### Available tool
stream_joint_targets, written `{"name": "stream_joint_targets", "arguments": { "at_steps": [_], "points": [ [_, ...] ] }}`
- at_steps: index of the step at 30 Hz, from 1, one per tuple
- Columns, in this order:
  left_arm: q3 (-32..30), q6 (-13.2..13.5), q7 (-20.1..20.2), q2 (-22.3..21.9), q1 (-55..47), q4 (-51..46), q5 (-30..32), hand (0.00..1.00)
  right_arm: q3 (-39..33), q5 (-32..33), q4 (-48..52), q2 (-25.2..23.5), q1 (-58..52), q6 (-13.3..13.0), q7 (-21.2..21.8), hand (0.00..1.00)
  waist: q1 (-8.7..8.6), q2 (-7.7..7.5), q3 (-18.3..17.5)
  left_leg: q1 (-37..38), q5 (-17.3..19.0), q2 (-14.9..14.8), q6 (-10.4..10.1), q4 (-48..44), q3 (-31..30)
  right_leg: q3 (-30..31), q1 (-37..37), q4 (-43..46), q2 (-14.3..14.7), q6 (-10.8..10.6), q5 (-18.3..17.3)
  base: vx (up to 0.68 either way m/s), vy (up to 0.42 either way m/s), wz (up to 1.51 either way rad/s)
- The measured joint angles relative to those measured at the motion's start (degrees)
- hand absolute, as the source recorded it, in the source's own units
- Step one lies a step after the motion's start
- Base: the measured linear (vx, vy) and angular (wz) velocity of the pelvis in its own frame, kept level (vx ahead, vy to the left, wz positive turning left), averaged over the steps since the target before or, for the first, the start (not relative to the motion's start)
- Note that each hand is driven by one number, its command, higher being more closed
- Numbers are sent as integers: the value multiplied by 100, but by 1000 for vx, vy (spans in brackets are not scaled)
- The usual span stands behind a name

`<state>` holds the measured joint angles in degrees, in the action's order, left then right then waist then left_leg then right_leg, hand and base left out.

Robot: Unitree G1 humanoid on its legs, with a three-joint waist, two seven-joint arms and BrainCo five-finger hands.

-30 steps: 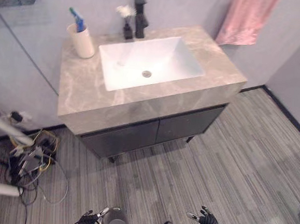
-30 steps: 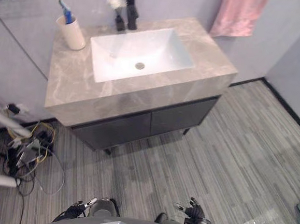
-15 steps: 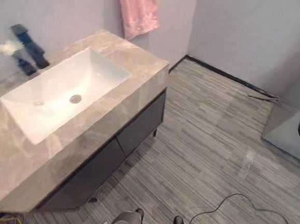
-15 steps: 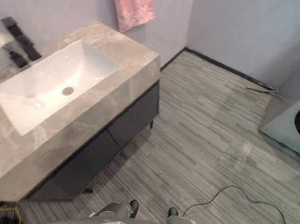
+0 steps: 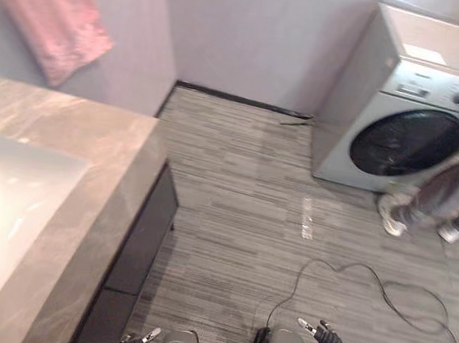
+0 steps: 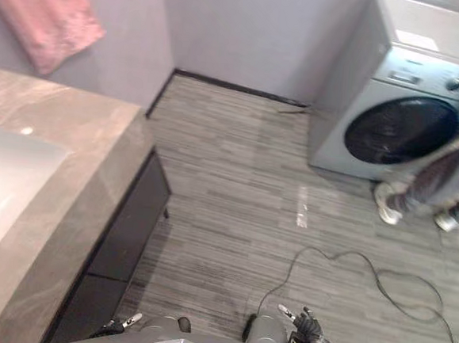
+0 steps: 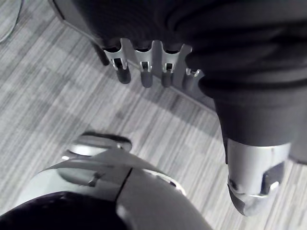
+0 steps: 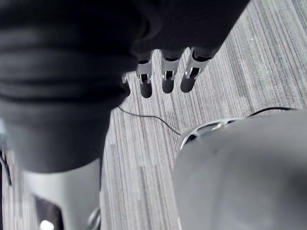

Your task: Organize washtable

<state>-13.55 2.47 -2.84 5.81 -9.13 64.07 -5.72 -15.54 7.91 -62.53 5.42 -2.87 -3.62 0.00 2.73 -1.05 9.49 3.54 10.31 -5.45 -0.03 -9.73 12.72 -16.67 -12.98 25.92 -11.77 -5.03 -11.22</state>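
One washtable [image 5: 102,169] stands at the robot's left. It has a grey marble top, one white basin [image 5: 17,194] sunk into it and a dark cabinet [image 5: 140,240] below. One pink towel [image 5: 55,15] hangs on the wall behind it. One washing machine [image 5: 409,114] stands well apart, against the far wall, and one person [image 5: 442,192] in two pale shoes is just in front of it. The left hand [image 7: 146,72] and right hand [image 8: 165,79] both hang low over the striped floor [image 5: 242,212], their fingers straight, slightly apart and empty.
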Motion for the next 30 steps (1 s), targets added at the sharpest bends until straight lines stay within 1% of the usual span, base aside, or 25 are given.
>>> {"name": "stream_joint_targets", "arguments": {
  "at_steps": [3,4,5,6,7,9,10,11,12,13,14,15,16,17,18,21,22,23,24,25,26,27,28,29,30],
  "points": [
    [-21,-36,3,49,-15,158,27,0,-374,-2,-99,-69,-137,17,-3,0,-50,-65,-25,308,189,-45,-335,138,330,-38,74,-1015,-134,-66,957,127,-270,-73],
    [-88,-59,6,56,-14,179,61,0,-504,-1,-142,-118,-272,47,2,0,-100,-105,-50,390,262,-37,-456,154,312,-136,179,-1166,-135,18,1110,116,-368,-13],
    [-148,-64,6,-12,6,201,61,0,-585,-1,-212,-102,-303,57,3,0,-110,-58,-69,426,306,-137,-529,137,320,-161,240,-1196,-57,57,1031,93,-382,-11],
    [-259,-51,17,-156,-20,220,52,0,-610,-4,-311,-12,-352,63,3,0,-147,168,-133,371,285,-395,-651,59,346,-223,252,-1202,167,160,958,73,-298,-13],
    [-268,-58,30,-164,-21,232,52,0,-618,-2,-320,-6,-375,61,4,0,-195,200,-147,332,257,-470,-702,-28,341,-254,257,-1194,234,198,883,61,-353,-13],
    [-430,-69,81,-206,-35,322,-7,0,-672,1,-335,-8,-391,59,5,0,-269,264,-169,95,169,-902,-847,-885,245,-259,408,-1176,580,436,656,17,-419,-22],
    [-471,-68,93,-244,-45,322,-14,0,-655,2,-335,-5,-400,59,5,0,-258,259,-165,3,156,-1029,-858,-1254,206,-245,486,-1207,681,492,601,-35,-430,-34],
    [-524,-51,115,-259,-84,293,-17,0,-597,2,-335,15,-440,54,3,0,-236,280,-173,-256,28,-1331,-768,-2123,62,-206,682,-1267,927,603,497,-77,-390,-41],
    [-681,-34,134,-253,-119,200,-69,0,-449,7,-332,35,-456,48,2,0,-221,271,-162,-639,-367,-1598,-331,-3113,-131,-137,841,-1334,1139,730,402,-77,-358,-47],
    [-712,-29,135,-286,-148,124,-76,0,-416,7,-326,31,-455,44,4,0,-196,195,-133,-873,-492,-1669,-195,-3561,-236,-88,927,-1377,1199,697,361,5,-322,-65],
    [-768,-10,147,-330,-181,25,-77,0,-422,11,-298,30,-449,30,0,0,-152,206,-140,-1189,-423,-1561,-184,-4208,-501,143,1083,-1444,1359,749,319,86,-256,-83],
    [-855,-24,155,-343,-197,-16,-75,0,-424,41,-278,26,-434,27,2,0,-100,197,-139,-1433,-115,-1073,-351,-4451,-875,358,1144,-1477,1416,909,247,115,-238,-91],
    [-856,-33,161,-415,-205,-29,-75,0,-430,78,-288,31,-421,27,3,0,-72,201,-136,-1546,44,-768,-471,-4457,-1061,482,1167,-1498,1445,902,255,104,-143,-105],
    [-890,-49,162,-487,-294,-121,-78,0,-435,221,-321,40,-374,42,4,0,-36,202,-134,-1730,316,-239,-599,-4221,-1357,705,1221,-1574,1499,863,283,146,-89,-110],
    [-887,-60,169,-484,-366,-123,-80,0,-436,223,-331,35,-345,49,4,0,-43,204,-133,-1803,460,56,-532,-3563,-1407,863,1335,-1718,1567,797,327,158,-69,-103],
    [-1080,-84,169,-568,-412,-155,-73,0,-415,220,-257,13,-361,52,4,0,-23,193,-118,-1966,427,395,-501,-1944,-1674,1358,1492,-1777,1676,820,231,44,22,-92],
    [-1153,-87,152,-635,-445,-192,-113,0,-421,218,-253,18,-399,44,5,0,33,204,-146,-1893,212,474,-537,-1307,-1983,1628,1527,-1769,1702,786,163,-24,85,-104],
    [-1151,-78,144,-648,-460,-193,-140,0,-429,218,-254,24,-426,43,4,0,82,217,-159,-1876,-43,447,-455,-1205,-1987,1761,1549,-1741,1723,782,115,220,107,-138],
    [-1205,-67,135,-619,-482,-183,-185,0,-385,213,-237,-17,-439,39,4,0,109,218,-214,-1668,-293,393,-248,-1146,-1706,2106,1611,-1608,1708,724,-59,323,86,-109],
    [-1234,-64,123,-594,-490,-185,-185,0,-298,213,-215,-41,-466,34,4,0,108,150,-251,-1594,-258,383,-217,-1069,-1532,2193,1600,-1558,1649,686,-122,455,92,-119],
    [-1261,-56,110,-531,-513,-180,-182,0,-195,212,-119,-98,-543,28,10,0,88,4,-344,-1481,-199,398,-167,-939,-1248,2294,1501,-1354,1514,623,-237,328,41,-81],
    [-1248,-55,112,-489,-487,-175,-179,0,-196,212,-60,-134,-573,18,11,0,89,-50,-379,-1427,-150,395,-139,-892,-1110,2313,1444,-1214,1483,559,-280,397,23,-130],
    [-1247,-47,115,-449,-417,-168,-181,0,-198,211,5,-171,-578,6,21,0,109,-108,-361,-1137,-43,337,-107,-723,-726,2290,1171,-578,1457,431,-359,295,-7,-106],
    [-1247,-49,115,-442,-415,-163,-181,0,-199,210,12,-171,-579,4,25,0,102,-109,-355,-1069,-20,315,-96,-677,-654,2275,1094,-361,1462,379,-373,281,-19,-147],
    [-1170,-65,117,-410,-395,-129,-183,0,-213,202,172,-170,-611,4,64,0,72,-70,-303,-746,110,206,-82,-609,-314,1997,497,983,1433,-268,-343,155,-21,-98]
  ]
}}
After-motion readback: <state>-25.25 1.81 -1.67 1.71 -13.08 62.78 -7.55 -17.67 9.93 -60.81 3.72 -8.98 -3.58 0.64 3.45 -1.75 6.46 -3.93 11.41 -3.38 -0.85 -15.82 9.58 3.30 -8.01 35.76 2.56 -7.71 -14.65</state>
